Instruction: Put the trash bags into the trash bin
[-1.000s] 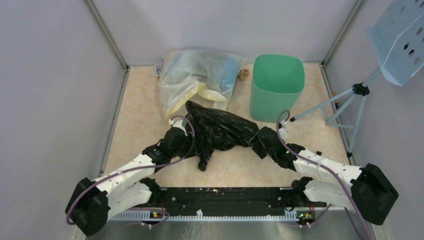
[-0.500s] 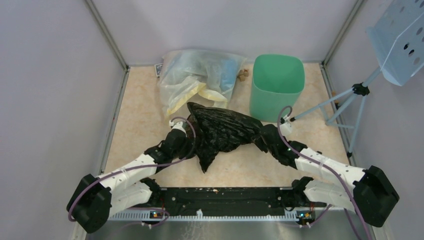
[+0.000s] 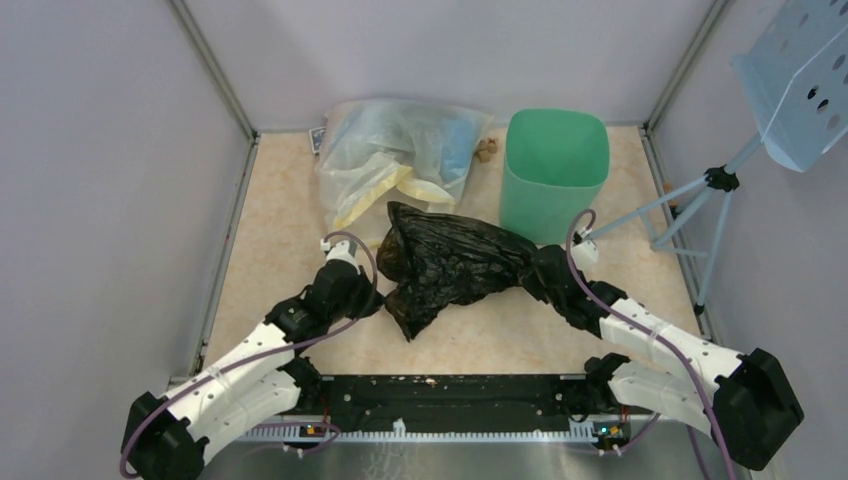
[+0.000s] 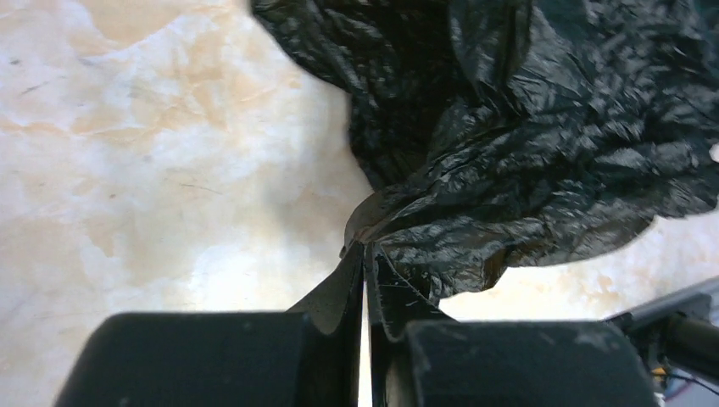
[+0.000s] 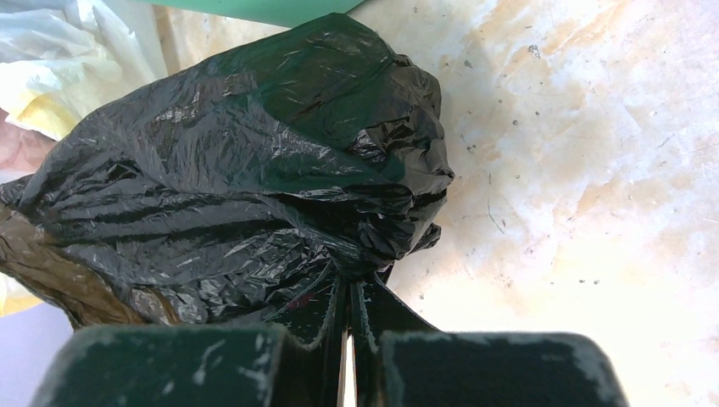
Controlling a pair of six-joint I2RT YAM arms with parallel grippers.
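Lab test booth: plain panel walls (image 3: 110, 180) enclose a beige marbled table (image 3: 268, 225).

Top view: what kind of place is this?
Likely a robot test booth, not a home: plain grey walls close in a small beige table, and two robot arms are bolted to its near edge.

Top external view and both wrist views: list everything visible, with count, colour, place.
trash bag: one, glossy black, table centre
trash bin: one, mint green, upright, back right
clear bag: one, translucent, blue and yellow contents, back left of bin
small lumps: about two, brown, between clear bag and bin
tray on tripod: one, pale blue, right of table
table: one, beige marbled
left gripper: one, black, shut on trash bag's left end
right gripper: one, black, shut on its right end
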